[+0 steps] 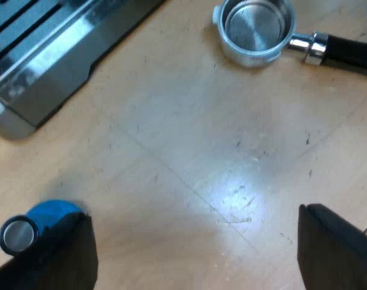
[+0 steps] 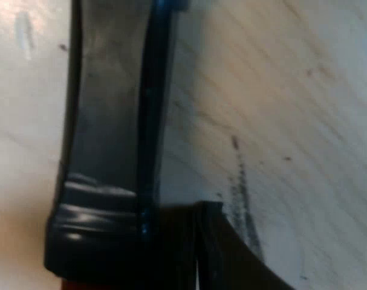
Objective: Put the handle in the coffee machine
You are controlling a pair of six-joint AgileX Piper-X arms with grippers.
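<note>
The metal holder [image 1: 254, 28] lies on the wooden table with its round basket facing up and its dark handle [image 1: 350, 52] running away from it. My left gripper [image 1: 195, 254] hangs open above the bare wood, well short of the holder. Beside one of its fingers [image 1: 62, 257] stands a blue tamper [image 1: 35, 225]. My right gripper [image 2: 132, 254] sits low at the table, shut on nothing beside the holder's dark handle [image 2: 107, 139], with one finger [image 2: 231, 257] pressed against the handle's side. A sliver of the red end [image 2: 71, 285] shows below the grip.
The espresso machine's metal base and drip tray [image 1: 47, 57] run along the table beyond the tamper. Light wooden tabletop [image 1: 219, 151] lies between my left gripper and the holder, and more of it [image 2: 292, 121] beside the handle.
</note>
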